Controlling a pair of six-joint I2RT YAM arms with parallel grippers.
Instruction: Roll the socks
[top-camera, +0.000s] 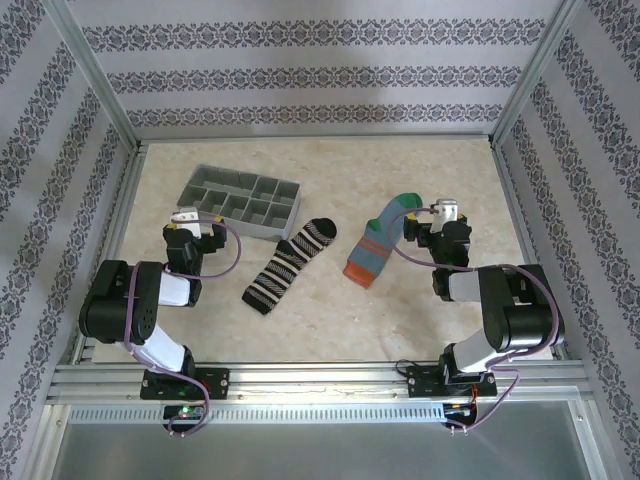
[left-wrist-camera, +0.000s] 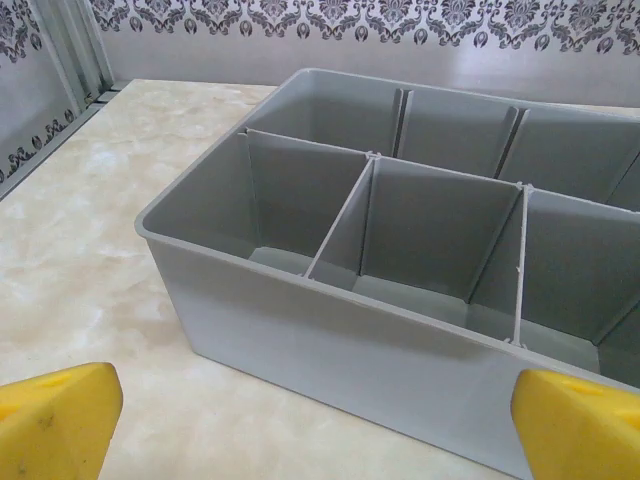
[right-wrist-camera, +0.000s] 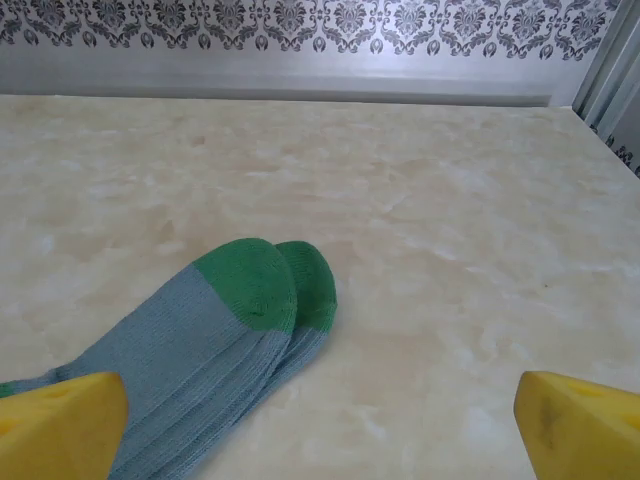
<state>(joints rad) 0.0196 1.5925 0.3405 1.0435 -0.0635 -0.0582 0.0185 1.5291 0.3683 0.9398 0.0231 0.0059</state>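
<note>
My left gripper (left-wrist-camera: 318, 428) is gaping wide, gripping nothing, facing the grey tray (left-wrist-camera: 300, 330). My right gripper (right-wrist-camera: 320, 428) is likewise gaping empty beside the blue-grey sock (right-wrist-camera: 200, 350). The striped sock (top-camera: 290, 265) is lying apart, mid-table.

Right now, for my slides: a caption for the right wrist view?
Open right gripper poised at the green toe of the blue-grey sock.
</note>
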